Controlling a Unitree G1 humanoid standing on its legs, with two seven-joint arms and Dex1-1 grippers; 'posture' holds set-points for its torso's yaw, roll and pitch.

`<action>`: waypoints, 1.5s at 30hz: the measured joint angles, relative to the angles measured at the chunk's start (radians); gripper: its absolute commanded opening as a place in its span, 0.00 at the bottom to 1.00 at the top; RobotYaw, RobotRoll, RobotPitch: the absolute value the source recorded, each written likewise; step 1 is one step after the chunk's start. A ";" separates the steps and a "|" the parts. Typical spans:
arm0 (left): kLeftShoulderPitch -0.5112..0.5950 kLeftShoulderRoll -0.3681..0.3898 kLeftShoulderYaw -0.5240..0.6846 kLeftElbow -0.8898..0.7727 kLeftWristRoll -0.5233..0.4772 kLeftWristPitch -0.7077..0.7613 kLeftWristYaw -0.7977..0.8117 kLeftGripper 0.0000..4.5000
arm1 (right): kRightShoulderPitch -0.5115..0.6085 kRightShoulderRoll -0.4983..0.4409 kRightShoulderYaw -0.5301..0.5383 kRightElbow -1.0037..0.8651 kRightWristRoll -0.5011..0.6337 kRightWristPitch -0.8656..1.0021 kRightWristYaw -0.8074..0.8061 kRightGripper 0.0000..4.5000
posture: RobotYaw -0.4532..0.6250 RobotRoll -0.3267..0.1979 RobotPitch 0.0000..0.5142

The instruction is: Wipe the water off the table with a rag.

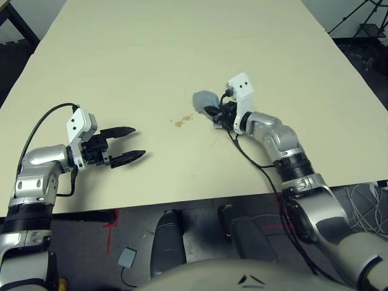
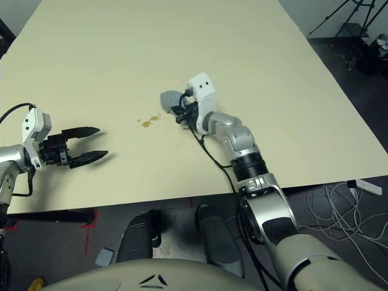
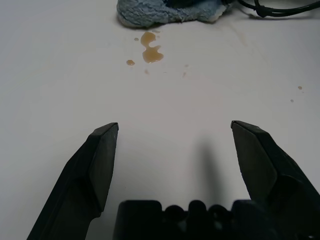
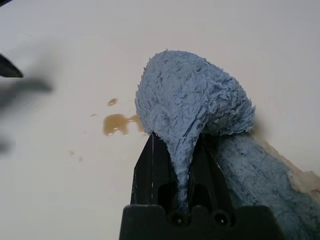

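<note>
The right gripper is clamped on a pinch of the small blue-grey terry rag, whose bunched bulk sits on the table just past the black fingertips. From that bundle, in the head view, the nearest water, a small amber-brown splash with a few satellite droplets, lies at about eight o'clock, just beside the cloth but not under it. Its long axis runs roughly from two to eight o'clock. The right arm is clearly the nearer one. The left gripper, jaws spread wide and holding nothing, hovers well apart at the spill's eight o'clock. The large pale cream matte tabletop looks smooth and bare around the spill, leaving room to sweep. Dark floor and tripod legs surround it.
</note>
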 measured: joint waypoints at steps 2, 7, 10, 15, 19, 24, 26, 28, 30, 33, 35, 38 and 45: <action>0.000 0.000 0.000 0.000 0.000 0.000 0.000 1.00 | 0.004 0.020 0.017 -0.014 0.000 0.022 0.010 0.01 | 0.36 0.62 0.34; 0.000 0.000 0.000 -0.002 0.000 0.000 0.001 1.00 | 0.032 0.078 0.079 -0.068 -0.001 0.068 0.023 0.01 | 0.35 0.62 0.34; 0.000 0.000 0.000 -0.004 0.000 0.001 0.001 1.00 | 0.056 0.110 0.122 -0.106 -0.001 0.098 0.034 0.01 | 0.35 0.62 0.35; 0.000 0.000 0.000 -0.004 0.000 0.003 0.001 1.00 | 0.076 0.136 0.176 -0.134 -0.011 0.112 0.038 0.01 | 0.35 0.62 0.35; 0.001 -0.001 0.000 -0.006 0.000 0.004 0.001 1.00 | 0.052 0.135 0.176 -0.100 -0.023 0.090 0.035 0.01 | 0.35 0.62 0.35; 0.000 -0.006 -0.001 -0.014 0.000 0.004 0.001 1.00 | -0.013 0.103 0.123 -0.006 -0.020 0.045 0.031 0.01 | 0.34 0.62 0.34; 0.001 -0.008 -0.001 -0.015 0.000 0.004 0.001 1.00 | -0.029 0.086 0.102 0.015 -0.020 0.034 0.030 0.01 | 0.34 0.62 0.34; -0.001 -0.009 -0.002 -0.015 0.000 0.004 0.001 1.00 | -0.048 0.064 0.093 0.041 -0.020 0.016 0.028 0.01 | 0.34 0.62 0.34; -0.009 -0.012 -0.004 -0.012 0.000 0.004 0.000 1.00 | -0.066 0.032 0.063 0.068 -0.020 -0.008 0.013 0.01 | 0.34 0.62 0.34; -0.015 -0.012 -0.004 0.000 0.000 0.004 0.000 1.00 | -0.086 -0.025 0.019 0.103 -0.025 -0.041 -0.016 0.01 | 0.33 0.62 0.34; -0.019 -0.013 -0.006 0.004 0.001 0.004 -0.001 1.00 | -0.088 -0.049 -0.013 0.117 -0.025 -0.059 -0.029 0.01 | 0.33 0.62 0.34; -0.024 -0.013 -0.010 0.005 0.001 0.003 -0.001 1.00 | -0.090 -0.076 -0.041 0.124 -0.024 -0.069 -0.040 0.01 | 0.32 0.62 0.34; -0.029 -0.015 -0.023 0.006 0.001 0.003 -0.002 1.00 | -0.113 -0.232 -0.141 0.092 0.018 0.008 -0.024 0.01 | 0.31 0.62 0.35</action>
